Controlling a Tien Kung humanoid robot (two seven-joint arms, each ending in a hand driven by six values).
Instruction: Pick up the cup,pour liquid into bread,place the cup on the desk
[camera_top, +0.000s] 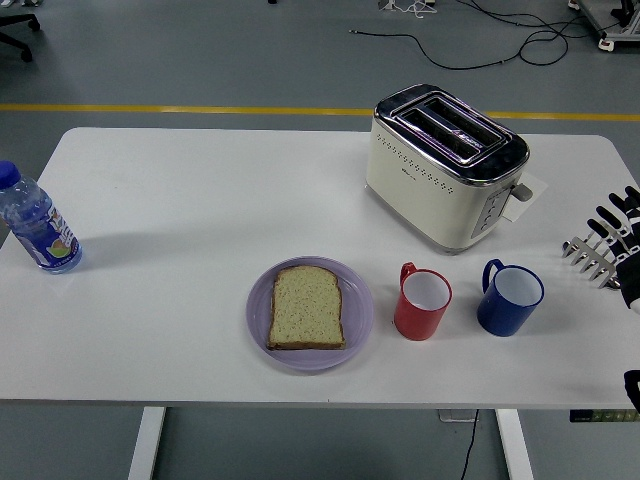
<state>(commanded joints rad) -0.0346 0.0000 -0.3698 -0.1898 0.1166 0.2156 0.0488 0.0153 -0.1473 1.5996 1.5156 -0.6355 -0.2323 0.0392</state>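
A slice of bread lies on a lilac plate near the table's front edge. To its right stands a red cup with a white inside, upright, handle to the back left. A blue cup stands upright just right of the red one. My right hand hovers at the picture's right edge, to the right of the blue cup and apart from it, fingers spread and holding nothing. The left hand does not show.
A cream toaster with a chrome top stands behind the cups, a white paper slip beside it. A water bottle with a blue cap stands at the table's left edge.
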